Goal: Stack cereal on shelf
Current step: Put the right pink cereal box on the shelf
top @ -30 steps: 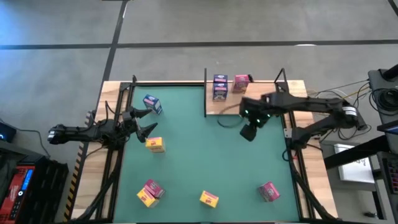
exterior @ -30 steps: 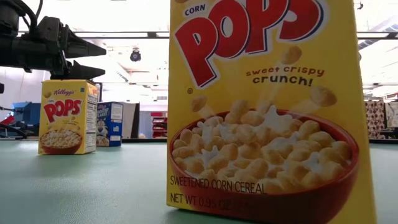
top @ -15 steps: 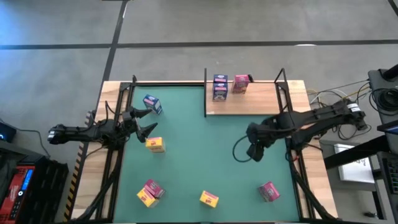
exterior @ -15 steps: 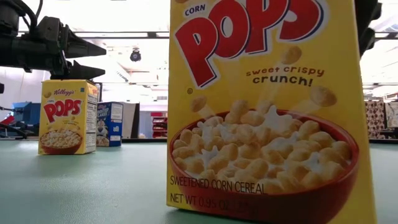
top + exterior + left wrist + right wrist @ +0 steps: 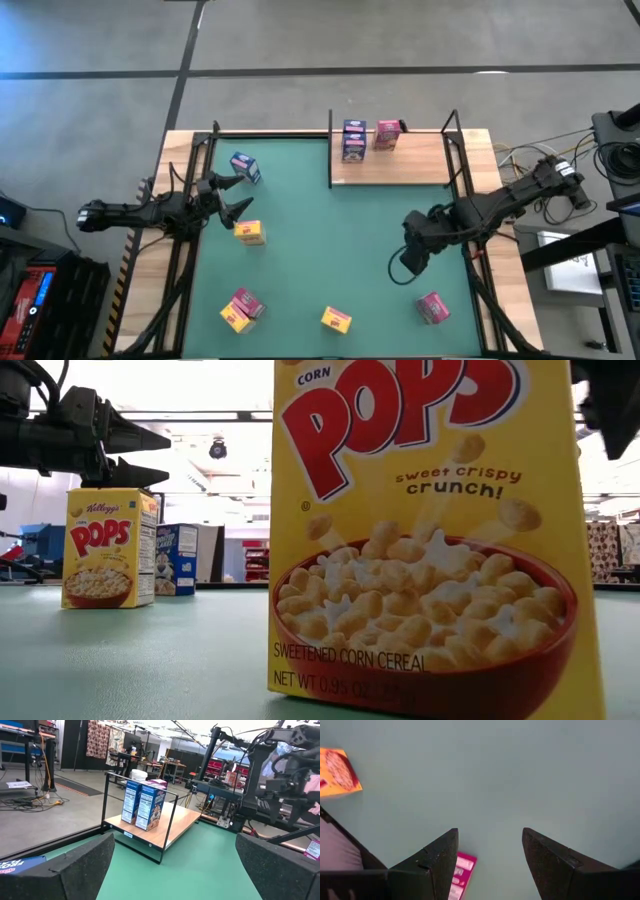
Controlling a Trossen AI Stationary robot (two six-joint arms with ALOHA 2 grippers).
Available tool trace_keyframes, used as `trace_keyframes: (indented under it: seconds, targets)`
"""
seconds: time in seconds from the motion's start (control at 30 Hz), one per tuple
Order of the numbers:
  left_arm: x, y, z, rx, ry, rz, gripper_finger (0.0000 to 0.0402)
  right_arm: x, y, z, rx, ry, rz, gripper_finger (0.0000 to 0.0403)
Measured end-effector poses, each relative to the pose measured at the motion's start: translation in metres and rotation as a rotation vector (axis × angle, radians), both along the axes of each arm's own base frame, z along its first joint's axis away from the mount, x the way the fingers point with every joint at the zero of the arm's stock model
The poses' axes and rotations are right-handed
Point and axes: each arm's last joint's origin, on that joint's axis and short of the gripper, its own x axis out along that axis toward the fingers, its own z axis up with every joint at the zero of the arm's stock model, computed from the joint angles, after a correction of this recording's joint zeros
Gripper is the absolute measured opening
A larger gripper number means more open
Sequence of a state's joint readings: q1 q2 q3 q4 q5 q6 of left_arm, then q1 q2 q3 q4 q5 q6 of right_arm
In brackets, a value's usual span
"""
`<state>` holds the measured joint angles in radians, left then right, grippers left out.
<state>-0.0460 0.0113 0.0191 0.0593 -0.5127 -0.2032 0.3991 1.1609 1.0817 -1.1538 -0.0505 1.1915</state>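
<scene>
Seen from above, a green mat (image 5: 320,240) covers a light-wood table (image 5: 478,142) standing on a grey concrete floor (image 5: 300,50) crossed by dark lines. The shelf (image 5: 410,165) sits at the far edge of the mat, carrying two blue cereal boxes (image 5: 353,140) touching one another and a pink box (image 5: 387,134) just beside them. Loose on the mat lie a blue box (image 5: 244,167), a yellow box (image 5: 249,233), a pink-and-yellow pair (image 5: 240,309), another yellow box (image 5: 336,320) and a pink box (image 5: 432,307). The left claw (image 5: 236,195) hovers wide open and empty between the blue box and the yellow one; the right claw (image 5: 412,258), its fingers apart and holding nothing, hangs over bare mat well clear of the shelf. At table height, a yellow Corn Pops box (image 5: 425,530) fills the foreground, with a second yellow box (image 5: 108,547) and a blue one (image 5: 177,558) upright behind, ceiling lights beyond. The left wrist camera looks across the mat to the shelf (image 5: 167,825) and its blue boxes (image 5: 145,804), backed by a workshop of benches, racks and cables. The right wrist camera looks down past two spread fingers (image 5: 435,865) onto plain green surface, a pink box (image 5: 461,875) partly hidden behind one of them.
</scene>
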Motion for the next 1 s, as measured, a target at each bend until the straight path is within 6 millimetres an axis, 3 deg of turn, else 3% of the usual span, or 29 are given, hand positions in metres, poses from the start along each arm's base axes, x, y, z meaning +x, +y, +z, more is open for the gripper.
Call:
trace_keyframes:
  seconds: [0.53,0.77,1.0]
  targets:
    - [0.0,0.0,0.0,0.0,0.0,0.0,0.04,-0.014,0.081,-0.021,0.042,0.127,-0.078,0.021]
    - [0.0,0.0,0.0,0.0,0.0,0.0,0.04,-0.009,0.096,-0.011,0.016,0.054,-0.031,0.021]
    - [0.0,0.0,0.0,0.0,0.0,0.0,0.04,-0.006,0.097,-0.006,-0.005,-0.001,-0.05,0.021]
